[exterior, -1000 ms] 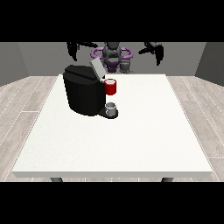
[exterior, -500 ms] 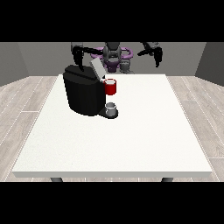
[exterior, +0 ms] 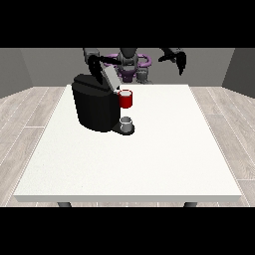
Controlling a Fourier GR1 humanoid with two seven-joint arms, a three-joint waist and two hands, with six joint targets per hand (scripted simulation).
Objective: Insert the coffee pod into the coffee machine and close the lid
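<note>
The grey pod sits on the base plate of the coffee machine, at the machine's right front, directly below a red thing at the machine. Both robot hands are well apart from it, up at the far edge of the surface.

The robot hand at the view's left hangs over the far top of the machine, just beside the raised grey lid, which tilts up and leans to the far left. How its fingers lie cannot be told, and nothing shows in its hold.

The robot hand at the view's right hovers above the far right part of the surface, fingers drooping downward and relaxed, holding nothing.

The machine's bulk stands between the left-side hand and the pod.

The machine is a rounded, matt black block with a darker base plate. The pod is a small grey cup with a lighter top. The surface is a flat white slab, faintly speckled, on dark legs. Pale wood-look planks cover the floor.
</note>
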